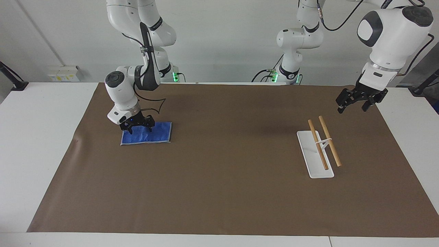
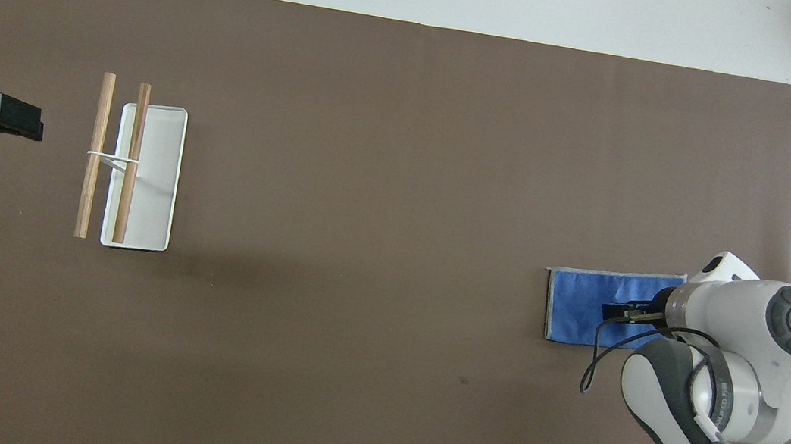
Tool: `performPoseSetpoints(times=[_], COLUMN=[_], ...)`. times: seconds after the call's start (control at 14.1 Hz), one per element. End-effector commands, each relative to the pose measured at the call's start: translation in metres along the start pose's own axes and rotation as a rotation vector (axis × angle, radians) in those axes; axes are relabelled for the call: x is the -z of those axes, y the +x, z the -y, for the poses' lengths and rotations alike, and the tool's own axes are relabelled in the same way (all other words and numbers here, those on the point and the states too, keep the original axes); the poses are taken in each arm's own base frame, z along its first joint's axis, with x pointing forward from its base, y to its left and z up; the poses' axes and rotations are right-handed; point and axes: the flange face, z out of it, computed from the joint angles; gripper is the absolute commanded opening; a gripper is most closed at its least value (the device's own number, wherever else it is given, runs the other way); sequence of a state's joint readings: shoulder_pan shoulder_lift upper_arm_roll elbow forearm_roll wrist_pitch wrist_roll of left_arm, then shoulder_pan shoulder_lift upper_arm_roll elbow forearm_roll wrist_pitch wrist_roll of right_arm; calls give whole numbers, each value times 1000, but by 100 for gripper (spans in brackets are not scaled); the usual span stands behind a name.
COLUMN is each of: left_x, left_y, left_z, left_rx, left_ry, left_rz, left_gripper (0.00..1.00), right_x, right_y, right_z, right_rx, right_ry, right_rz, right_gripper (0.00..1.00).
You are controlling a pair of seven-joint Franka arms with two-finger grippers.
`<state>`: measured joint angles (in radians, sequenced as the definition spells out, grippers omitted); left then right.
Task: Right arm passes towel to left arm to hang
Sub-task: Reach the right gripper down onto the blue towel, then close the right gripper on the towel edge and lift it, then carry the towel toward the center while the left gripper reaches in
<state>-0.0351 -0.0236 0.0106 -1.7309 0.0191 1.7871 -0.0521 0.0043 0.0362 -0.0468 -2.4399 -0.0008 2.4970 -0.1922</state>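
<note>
**Mia:** Where is the towel (image 1: pixel 156 135)?

**Ben:** Seen from above, make the brown mat (image 1: pixel 223 171) a clock. The towel lies flat between three and four o'clock, at the right arm's end, and it is the thing nearest to the robots.

**Mia:** Is a pincer on it?

**Ben:** Yes, the right gripper (image 1: pixel 138 127). It points down and its two fingers are spread wide. The tips are down on the towel, near its middle. Nothing is pinched.

**Mia:** And the other pincer?

**Ben:** The left gripper (image 1: pixel 353 103) waits up in the air at nine o'clock, over the mat's edge. Its fingers are spread wide too, and it holds nothing.

**Mia:** What is a bit farther from the robots?

**Ben:** The rack, also near nine o'clock, just beside that pincer. It has a white base (image 1: pixel 313 161) and two wooden bars (image 1: pixel 329 140) side by side above it. The rack and the towel are well apart.
</note>
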Motion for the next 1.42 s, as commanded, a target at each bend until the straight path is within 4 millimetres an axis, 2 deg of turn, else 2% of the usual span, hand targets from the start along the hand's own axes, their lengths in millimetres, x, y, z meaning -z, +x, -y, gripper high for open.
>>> performPoseSetpoints(times=[0.0,0.07,0.28,0.5,0.64,0.78,1.0,1.35], left_x=[5,5,5,5,5,5,5,5], left_y=[-6,-6,-6,-6,-6,-6,-6,-6], left_z=[2,3,2,3,2,2,3,2], left_rx=[-8,-7,-8,-7,-8,-8,-7,-7], left_ry=[19,19,19,19,19,19,19,19], left_rz=[5,5,5,5,5,5,5,5], left_gripper=[100,100,100,100,100,100,100,100], right_x=[-4,-4,-6,-5,-3,12,47,112], right_y=[-6,-6,-8,-7,-4,9,32,74], right_z=[-3,-3,-3,-3,-2,2,3,27], right_rx=[10,10,3,-14,-51,-72,-95,-179], right_ry=[11,11,13,12,12,9,13,131], right_rz=[-9,-9,-3,-6,-6,-33,-41,-129], right_gripper=[100,92,38,0,0,0,0,0])
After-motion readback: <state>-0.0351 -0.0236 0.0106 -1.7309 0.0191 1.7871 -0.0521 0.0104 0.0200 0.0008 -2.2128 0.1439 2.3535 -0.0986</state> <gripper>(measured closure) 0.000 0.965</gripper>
